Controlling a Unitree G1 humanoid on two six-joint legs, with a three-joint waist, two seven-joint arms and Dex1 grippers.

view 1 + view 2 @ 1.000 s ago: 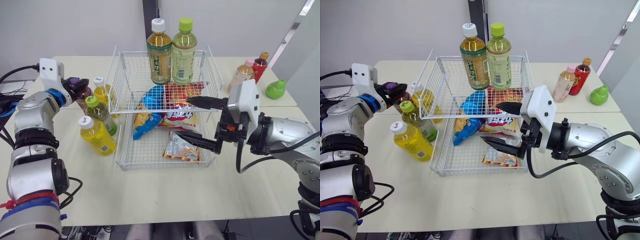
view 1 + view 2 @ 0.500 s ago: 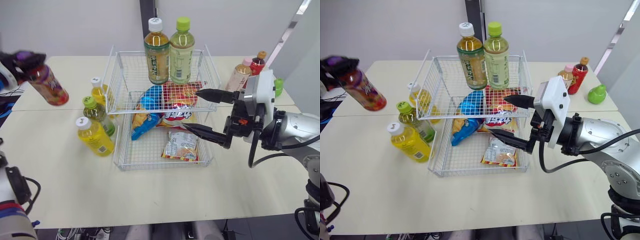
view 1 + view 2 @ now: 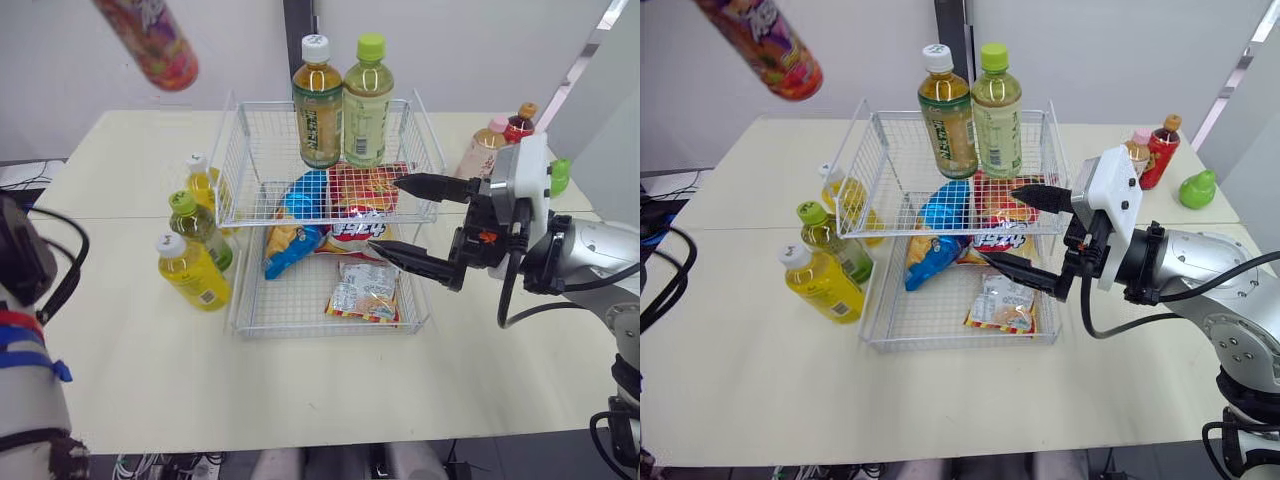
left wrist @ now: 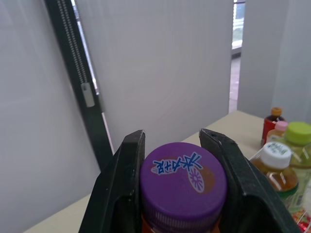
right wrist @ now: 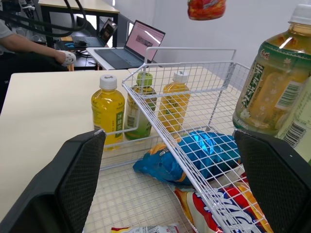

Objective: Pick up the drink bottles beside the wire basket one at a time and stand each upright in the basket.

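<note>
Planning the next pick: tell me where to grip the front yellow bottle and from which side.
Grip the yellow bottle at the shoulder under its white cap, coming from the robot's left. It stands upright; a green-capped bottle crowds it behind, and the basket stands on its right.

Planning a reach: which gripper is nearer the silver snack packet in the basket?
Right. The right gripper hovers open well above the silver snack packet; the left gripper holds a purple-capped bottle high up, far to the left.
</note>
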